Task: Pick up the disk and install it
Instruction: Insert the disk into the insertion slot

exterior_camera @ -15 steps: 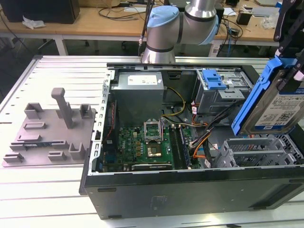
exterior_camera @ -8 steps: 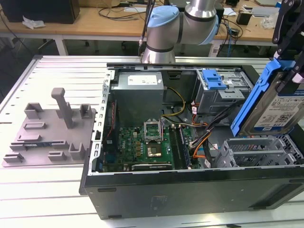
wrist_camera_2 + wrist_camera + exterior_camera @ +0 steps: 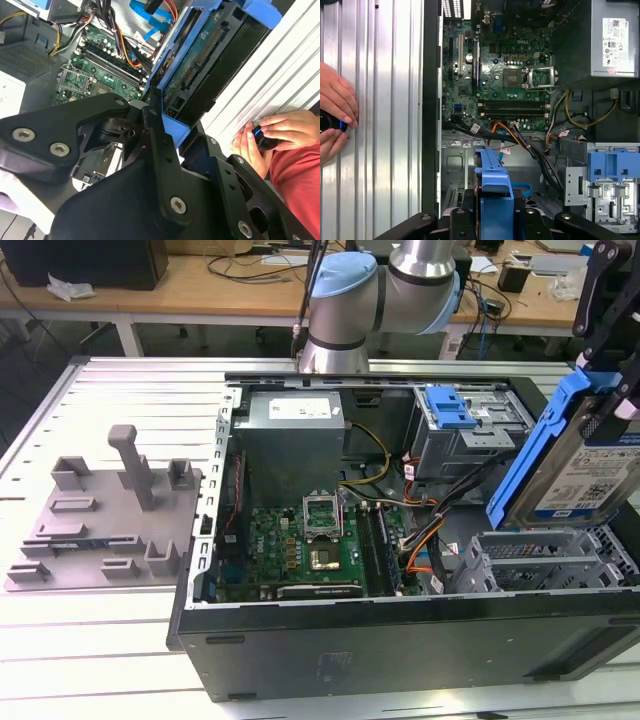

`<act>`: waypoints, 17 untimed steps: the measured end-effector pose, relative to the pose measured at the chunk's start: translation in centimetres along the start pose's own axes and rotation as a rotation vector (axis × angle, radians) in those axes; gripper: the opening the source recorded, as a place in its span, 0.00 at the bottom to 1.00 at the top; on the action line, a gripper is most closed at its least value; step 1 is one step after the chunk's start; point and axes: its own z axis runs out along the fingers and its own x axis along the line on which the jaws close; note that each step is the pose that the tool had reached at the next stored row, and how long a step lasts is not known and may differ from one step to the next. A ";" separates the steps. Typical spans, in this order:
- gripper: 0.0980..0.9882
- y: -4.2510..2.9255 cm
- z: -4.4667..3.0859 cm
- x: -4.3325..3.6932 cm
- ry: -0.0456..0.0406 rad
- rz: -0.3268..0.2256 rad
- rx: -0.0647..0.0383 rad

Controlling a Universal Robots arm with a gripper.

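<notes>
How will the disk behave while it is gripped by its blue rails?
The metal-cased disk looks rigid, probably heavy for its size. Held tilted by the gripper, it might pivot. Its blue plastic rails may flex slightly.

Bright even light, soft shadows, white glare washing out the ribbed table (image 3: 280, 65)

At three o'clock, the black gripper (image 3: 612, 390) holds the silver rectangular hard drive with blue plastic carrier rails (image 3: 590, 478) tilted in its jaws, above the open black computer case (image 3: 400, 640). At nine o'clock, a grey plastic fixture (image 3: 110, 520) lies on the slatted metal tabletop (image 3: 80, 660).
</notes>
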 end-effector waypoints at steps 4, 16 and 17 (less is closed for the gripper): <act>0.30 -0.01 0.40 0.03 0.0000 0.000 0.000; 0.30 -0.14 1.10 0.27 0.0000 0.000 0.000; 0.30 -0.15 1.14 0.27 0.0001 0.000 0.000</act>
